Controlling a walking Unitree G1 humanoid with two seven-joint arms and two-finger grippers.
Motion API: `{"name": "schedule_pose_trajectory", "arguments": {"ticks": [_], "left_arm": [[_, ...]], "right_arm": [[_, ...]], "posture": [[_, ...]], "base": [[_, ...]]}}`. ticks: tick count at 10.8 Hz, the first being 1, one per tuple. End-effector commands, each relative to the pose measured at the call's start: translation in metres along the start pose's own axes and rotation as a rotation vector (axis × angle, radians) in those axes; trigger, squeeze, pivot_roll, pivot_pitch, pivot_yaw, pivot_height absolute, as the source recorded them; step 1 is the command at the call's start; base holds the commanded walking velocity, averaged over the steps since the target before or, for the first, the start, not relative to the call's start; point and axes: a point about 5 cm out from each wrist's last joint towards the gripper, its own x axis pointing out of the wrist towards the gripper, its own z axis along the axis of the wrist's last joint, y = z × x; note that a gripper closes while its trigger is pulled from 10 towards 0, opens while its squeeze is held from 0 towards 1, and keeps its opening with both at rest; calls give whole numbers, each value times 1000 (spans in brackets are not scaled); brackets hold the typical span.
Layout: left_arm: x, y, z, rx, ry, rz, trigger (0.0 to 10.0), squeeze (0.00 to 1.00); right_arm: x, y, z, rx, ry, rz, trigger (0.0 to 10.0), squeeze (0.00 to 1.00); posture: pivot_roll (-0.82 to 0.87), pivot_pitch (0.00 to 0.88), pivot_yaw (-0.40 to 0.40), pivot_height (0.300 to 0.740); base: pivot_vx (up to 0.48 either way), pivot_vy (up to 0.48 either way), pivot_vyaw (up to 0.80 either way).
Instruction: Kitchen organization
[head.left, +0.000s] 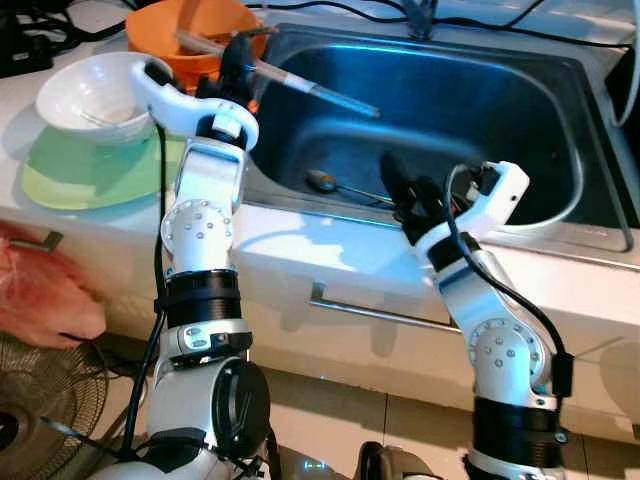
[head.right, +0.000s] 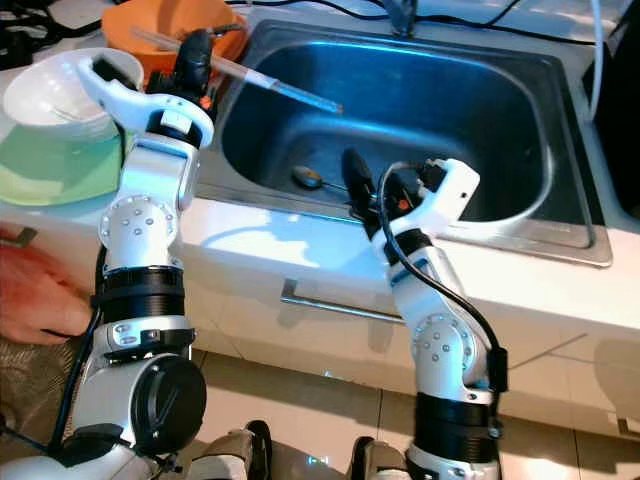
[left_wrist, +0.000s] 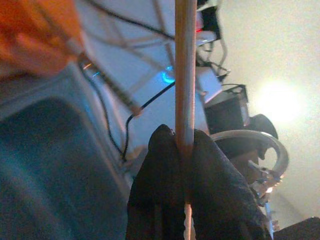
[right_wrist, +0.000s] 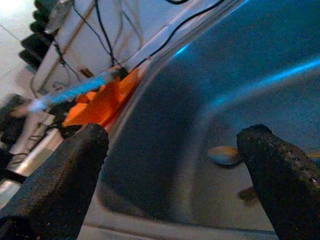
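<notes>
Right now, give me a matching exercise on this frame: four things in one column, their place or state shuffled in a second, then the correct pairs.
Things
1. spoon
2. chopstick
3. white bowl
4. right gripper

Places or states
A. on the counter, on a green mat
B. clamped in the left gripper, held out over the sink
C. lying on the sink bottom
D. open, at the sink's front edge near the spoon

Pairs: 1-C, 2-B, 3-A, 4-D

Home kitchen: steel sink (head.left: 560, 150) set in white counter (head.left: 330, 245), drawer handle (head.left: 375, 310) below, white bowl (head.left: 95, 95), orange bowl (head.left: 190, 30), tiled floor (head.left: 330, 410).
</notes>
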Motion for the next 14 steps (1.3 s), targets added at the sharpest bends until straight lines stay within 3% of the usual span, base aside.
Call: {"name": "schedule_pose_trajectory", "arguments": {"ticks": [1, 2, 4, 7, 10, 12, 14], "left_arm": [[2, -8, -27, -122, 40, -11, 0, 0], [-2, 1, -38, -166, 51, 18, 0, 0], [-4, 3, -44, -163, 53, 12, 0, 0], [-2, -4, -55, -202, 64, -3, 0, 0], [-7, -3, -80, -235, 134, 4, 0, 0], [-14, -4, -93, -205, 232, -8, 0, 0], [-16, -4, -93, -207, 240, -18, 0, 0]], "right_arm": [[1, 4, 0, 39, 5, 16, 10000, 0], [8, 19, 4, 256, -33, 89, 10000, 0], [16, 27, 6, 333, -38, 127, 10000, 0], [26, 38, 2, 379, 14, 172, 10000, 0], [32, 45, 0, 410, 21, 205, 10000, 0], [35, 40, 2, 360, 20, 201, 10000, 0], [37, 32, 3, 341, 23, 189, 10000, 0]], "posture": [[12, 201, 29, 740], [9, 197, 30, 740], [4, 191, 26, 740], [-5, 178, 11, 740], [-9, 171, 19, 740], [-8, 169, 19, 740], [-4, 169, 19, 740]], "base": [[0, 0, 0], [0, 0, 0], [0, 0, 0], [0, 0, 0], [0, 0, 0], [0, 0, 0], [0, 0, 0]]}}
